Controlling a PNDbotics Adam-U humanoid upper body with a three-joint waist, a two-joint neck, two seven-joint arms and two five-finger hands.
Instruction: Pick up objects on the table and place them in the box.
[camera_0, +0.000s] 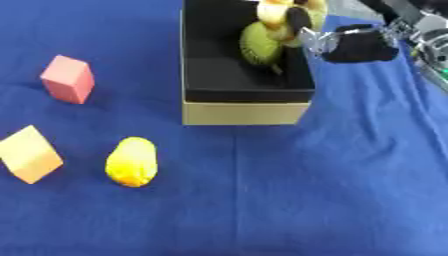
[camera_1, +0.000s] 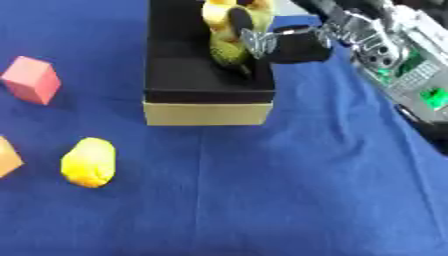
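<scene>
while the right hand (camera_0: 354, 45) hangs over the box (camera_0: 245, 112), fingers curled round a yellow-green fruit (camera_0: 260, 45), the placing step wants release, then the yellow fruit (camera_0: 132, 161) on the worktop (camera_0: 306, 190).

Black right hand (camera_0: 354, 46) — silver joints, green-marked forearm (camera_1: 411, 75).

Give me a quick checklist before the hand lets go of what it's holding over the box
1. Right hand is over the box at its right wall: ok.
2. Fingers curled on the yellow-green object: ok.
3. Object is held above the box's black interior: ok.
4. Object resting on the box floor: no.
5. Still waiting on the blue cloth: yellow fruit, pink block, orange block: ok.
6. Left hand out of the way: ok, not in view.
</scene>
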